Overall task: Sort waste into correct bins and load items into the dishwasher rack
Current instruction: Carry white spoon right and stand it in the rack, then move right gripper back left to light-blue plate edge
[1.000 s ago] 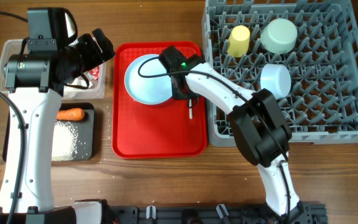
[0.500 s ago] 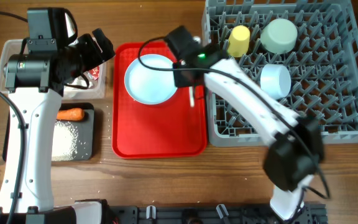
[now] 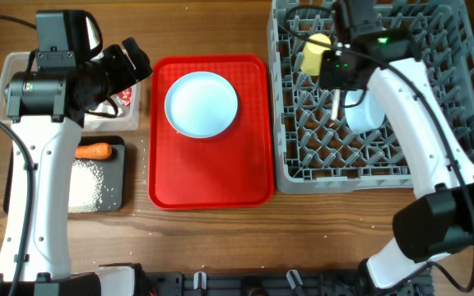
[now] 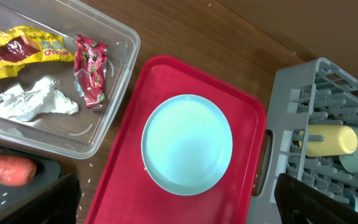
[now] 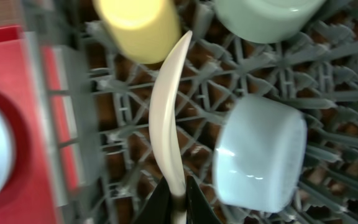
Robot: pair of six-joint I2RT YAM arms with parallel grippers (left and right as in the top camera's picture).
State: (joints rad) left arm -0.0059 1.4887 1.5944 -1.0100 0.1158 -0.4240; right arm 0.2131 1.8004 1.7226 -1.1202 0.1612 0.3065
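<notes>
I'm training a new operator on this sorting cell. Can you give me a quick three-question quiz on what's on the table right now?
1. True or false: the pale blue plate lies in the dishwasher rack.
2. What does the right gripper hold above the rack? A. a fork B. a white spoon C. a knife
3. Fill in: the orange carrot lies in the ____ tray.

Key
1. False. It lies on the red tray.
2. B
3. Black. The carrot is in the black tray.
</notes>
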